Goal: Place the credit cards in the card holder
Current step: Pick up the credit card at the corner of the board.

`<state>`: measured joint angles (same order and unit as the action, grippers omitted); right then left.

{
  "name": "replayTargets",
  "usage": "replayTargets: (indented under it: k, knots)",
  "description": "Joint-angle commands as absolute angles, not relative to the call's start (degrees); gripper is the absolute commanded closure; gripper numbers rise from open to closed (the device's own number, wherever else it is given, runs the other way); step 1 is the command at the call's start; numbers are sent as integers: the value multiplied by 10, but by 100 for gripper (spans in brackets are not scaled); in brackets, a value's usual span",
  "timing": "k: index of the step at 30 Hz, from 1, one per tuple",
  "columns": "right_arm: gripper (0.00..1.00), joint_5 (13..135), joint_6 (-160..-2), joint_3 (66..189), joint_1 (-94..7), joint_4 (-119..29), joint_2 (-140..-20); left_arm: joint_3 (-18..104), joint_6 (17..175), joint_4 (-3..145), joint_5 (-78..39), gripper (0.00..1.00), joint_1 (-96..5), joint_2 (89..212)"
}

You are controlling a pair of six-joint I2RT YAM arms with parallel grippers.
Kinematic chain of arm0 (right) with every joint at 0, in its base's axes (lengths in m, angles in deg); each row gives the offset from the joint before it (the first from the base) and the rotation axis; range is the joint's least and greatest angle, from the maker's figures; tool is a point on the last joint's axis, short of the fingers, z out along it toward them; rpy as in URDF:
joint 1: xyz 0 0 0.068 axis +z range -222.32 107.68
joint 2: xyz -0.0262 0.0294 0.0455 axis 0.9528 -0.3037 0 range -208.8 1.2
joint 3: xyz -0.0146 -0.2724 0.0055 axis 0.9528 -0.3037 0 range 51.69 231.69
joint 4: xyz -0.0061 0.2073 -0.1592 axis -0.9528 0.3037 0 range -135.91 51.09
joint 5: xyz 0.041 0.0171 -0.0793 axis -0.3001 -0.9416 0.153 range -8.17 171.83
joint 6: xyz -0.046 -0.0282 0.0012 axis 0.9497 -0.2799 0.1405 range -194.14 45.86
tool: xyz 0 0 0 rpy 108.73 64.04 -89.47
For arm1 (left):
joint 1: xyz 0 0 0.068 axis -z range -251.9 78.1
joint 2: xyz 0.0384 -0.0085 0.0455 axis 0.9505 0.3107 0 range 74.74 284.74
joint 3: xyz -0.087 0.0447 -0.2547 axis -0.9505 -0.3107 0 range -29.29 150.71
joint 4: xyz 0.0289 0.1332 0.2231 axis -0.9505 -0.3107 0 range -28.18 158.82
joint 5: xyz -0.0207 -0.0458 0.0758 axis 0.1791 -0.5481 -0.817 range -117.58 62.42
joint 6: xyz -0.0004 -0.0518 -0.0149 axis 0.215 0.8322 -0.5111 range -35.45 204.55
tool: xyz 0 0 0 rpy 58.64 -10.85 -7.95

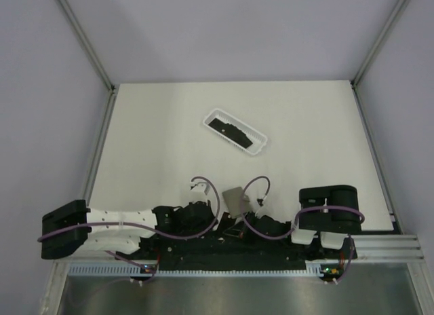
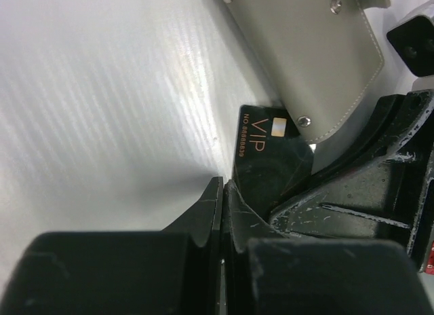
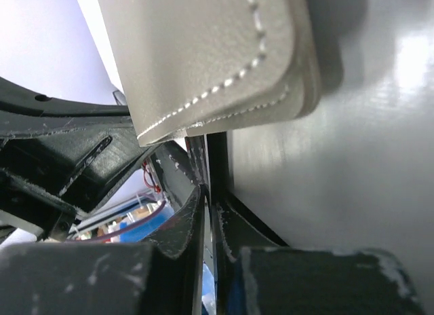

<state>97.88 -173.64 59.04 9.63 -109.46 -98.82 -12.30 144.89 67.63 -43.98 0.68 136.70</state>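
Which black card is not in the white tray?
The VIP-printed card, pinched by the right end effector beside the grey card holder; the other cards lie in the white tray.

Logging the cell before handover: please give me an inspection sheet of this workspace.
Surface: white table, no spill seen.
Job's things: grey card holder near the arm bases; one black card marked VIP at its corner; more black cards in the tray.
Clutter: white tray mid-table.
Grippers: left gripper shut beside the VIP card; right gripper jaws close together on the VIP card below the holder.
Cables: purple cables loop over both wrists.
Surroundings: pale walls, metal frame posts.
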Motion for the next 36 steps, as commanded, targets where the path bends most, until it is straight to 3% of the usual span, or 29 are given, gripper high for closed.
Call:
replayTargets:
  k: [1, 5, 13, 16, 19, 23, 29, 36]
  knots:
    - [99, 951, -1714, 582, 104, -1098, -995, -138, 1470, 585, -471, 100, 7, 1315]
    - [100, 948, -1678, 602, 106, -1018, -937, -133, 1486, 517, -521, 95, 6, 1222]
    - [100, 1023, -1523, 756, 104, -547, -719, -71, 1454, 422, -594, 69, 5, 1089]
    - [100, 1018, -1462, 787, 70, -463, -684, -47, 1436, 422, -607, 59, 5, 1076]
    - [100, 977, -1392, 791, 32, -460, -656, -42, 1410, 458, -606, 46, -4, 1060]
    - [100, 881, -1255, 819, -18, -460, -621, -41, 1362, 525, -570, 36, -46, 1033]
    - [100, 704, -1192, 795, -88, -567, -551, -49, 1318, 639, -407, 35, -146, 1050]
    - [100, 618, -1239, 751, -128, -682, -522, -72, 1318, 757, -317, 39, -154, 1067]
